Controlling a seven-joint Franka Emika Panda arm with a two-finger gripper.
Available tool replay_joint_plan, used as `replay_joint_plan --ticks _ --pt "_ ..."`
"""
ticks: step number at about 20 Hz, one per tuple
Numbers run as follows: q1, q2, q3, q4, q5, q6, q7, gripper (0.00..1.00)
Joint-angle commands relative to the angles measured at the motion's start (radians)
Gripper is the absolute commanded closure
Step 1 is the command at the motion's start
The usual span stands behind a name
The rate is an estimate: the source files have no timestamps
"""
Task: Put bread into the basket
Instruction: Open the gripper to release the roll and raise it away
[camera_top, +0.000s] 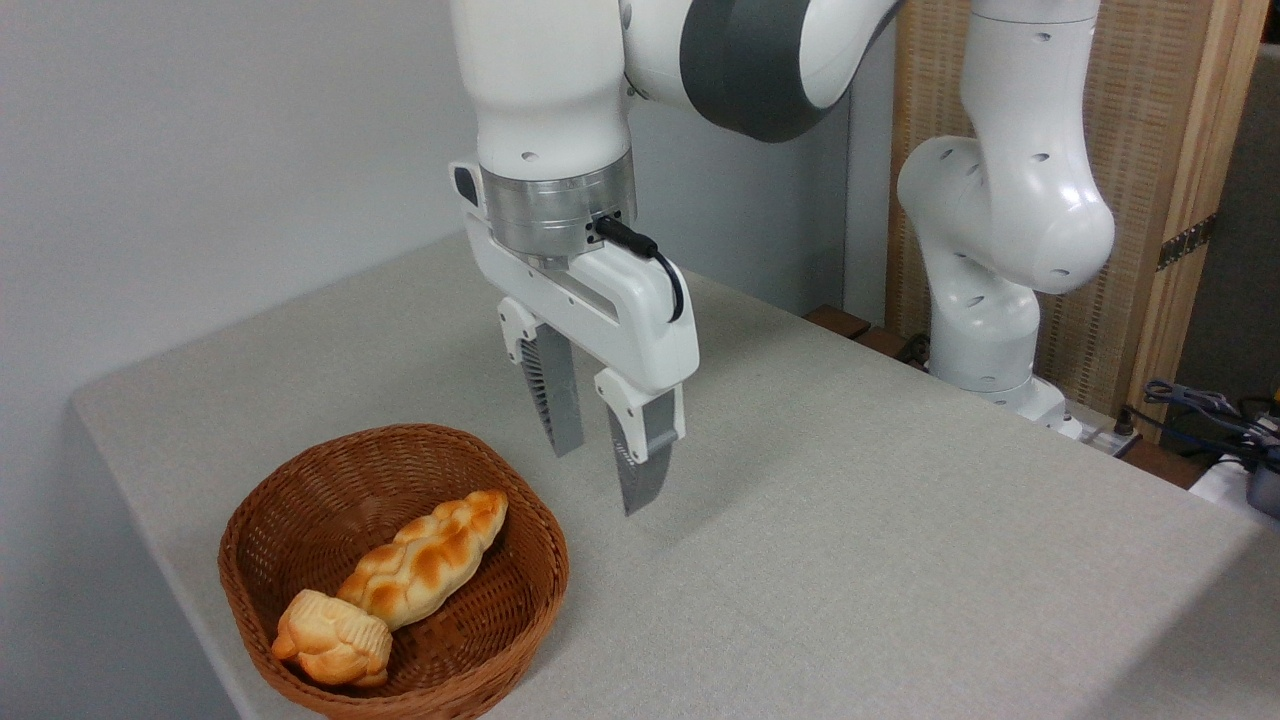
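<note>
The white arm (1000, 230) rose from its base at the far right edge of the tabletop (850, 520), bent over above the frame and came straight down near the middle, wrist vertical. At its end the pincer (600, 470) pointed down at the grey cloth, its two ribbed fingers (556, 400) standing clearly apart with nothing between them. The tips hung over the bare surface just to the right of the basket (300, 505), and from where I stood they seemed to float a little above the cloth, though I could not be sure of the gap.

The bread (332, 638) lay inside the basket, at its near side, pale on top with orange ridged flanks. It touched the lower end of a long braided loaf (425, 560) that lay slantwise across the woven bottom. The basket sat near the tabletop's front left corner
</note>
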Motion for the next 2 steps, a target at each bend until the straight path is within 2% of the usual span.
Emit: replay_joint_plan --ticks 1,2 --pt "-0.013 -0.008 0.002 0.010 0.030 -0.033 0.006 0.00" --pt "-0.014 -0.008 0.002 0.010 0.030 -0.033 0.006 0.00"
